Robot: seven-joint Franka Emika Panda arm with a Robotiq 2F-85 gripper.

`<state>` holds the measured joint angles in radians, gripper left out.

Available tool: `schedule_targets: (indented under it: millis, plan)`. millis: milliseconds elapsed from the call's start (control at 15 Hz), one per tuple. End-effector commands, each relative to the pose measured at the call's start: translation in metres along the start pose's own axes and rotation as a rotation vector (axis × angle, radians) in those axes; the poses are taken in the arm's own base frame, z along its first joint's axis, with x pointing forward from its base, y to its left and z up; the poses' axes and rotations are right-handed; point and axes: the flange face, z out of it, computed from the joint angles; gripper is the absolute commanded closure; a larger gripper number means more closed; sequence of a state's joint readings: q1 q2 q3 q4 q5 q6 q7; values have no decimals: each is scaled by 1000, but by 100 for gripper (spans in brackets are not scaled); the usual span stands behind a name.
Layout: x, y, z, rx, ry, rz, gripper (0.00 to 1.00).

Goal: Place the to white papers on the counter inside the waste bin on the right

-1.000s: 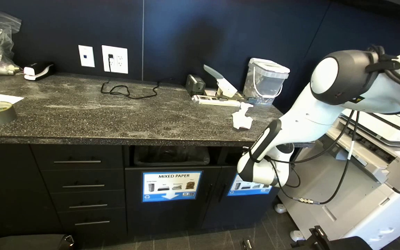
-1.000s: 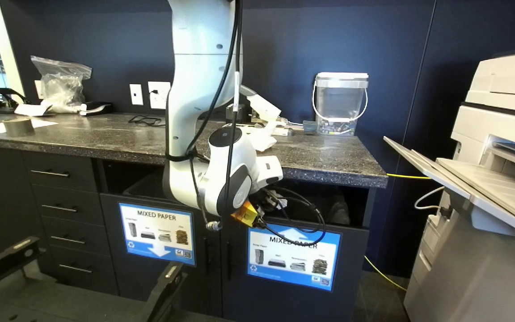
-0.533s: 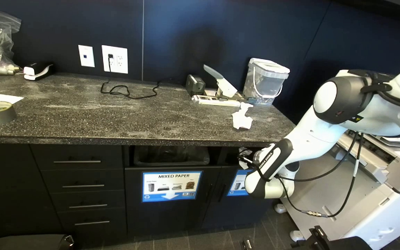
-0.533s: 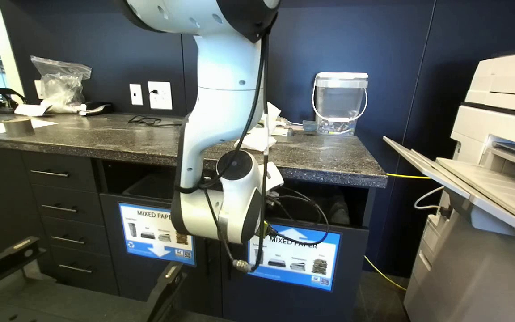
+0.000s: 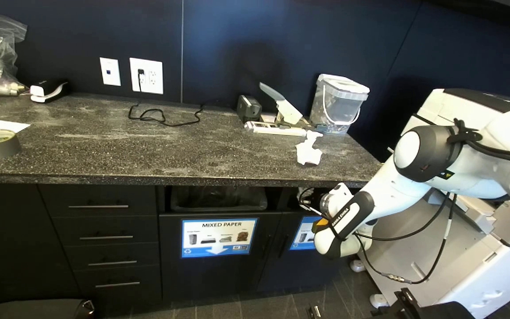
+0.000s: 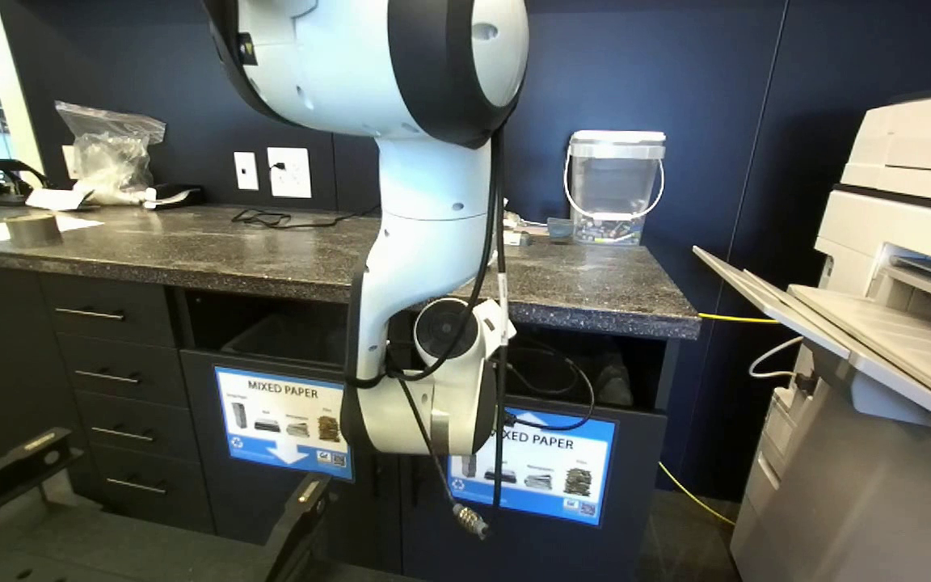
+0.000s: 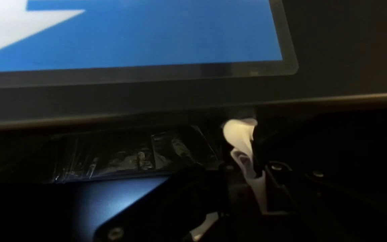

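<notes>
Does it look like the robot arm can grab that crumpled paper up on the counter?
Probably not: its jaws clamp another paper wad below the countertop's edge, which seems to block the way to that crumpled paper.

**One white paper on the counter, a second white paper at the waste bin**

The first, crumpled, rests on dark speckled stone near the front edge. The other (curled at its tip) is gripped at the black bin's opening.

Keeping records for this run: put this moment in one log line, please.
end effector: shut on paper | place: at right bin | other paper: on counter | release: pending
</notes>
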<state>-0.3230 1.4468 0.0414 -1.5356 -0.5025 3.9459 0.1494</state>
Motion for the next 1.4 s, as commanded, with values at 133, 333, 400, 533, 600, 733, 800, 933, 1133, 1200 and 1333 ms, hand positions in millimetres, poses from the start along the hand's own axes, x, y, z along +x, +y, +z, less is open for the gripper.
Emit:
schedule_targets:
  millis: [133,333,400,533,600,733,800,933,1133,1200,1333]
  plan:
    - [10,-4,17,40,30,-33,64]
    - [13,-6,17,38,9,-60,47]
    - [11,-6,19,29,1,-67,38]
    - [10,-5,21,17,-13,-85,24]
    - [10,-3,19,12,-19,-92,16]
    - [10,1,17,-5,-36,-111,1]
    - [11,5,14,-17,-43,-118,0]
    - [13,12,6,-37,-41,-142,0]
    - [23,22,-12,-72,-43,-178,0]
    - [27,25,-19,-78,-59,-183,0]
    - [32,25,-32,-71,-108,-190,0]
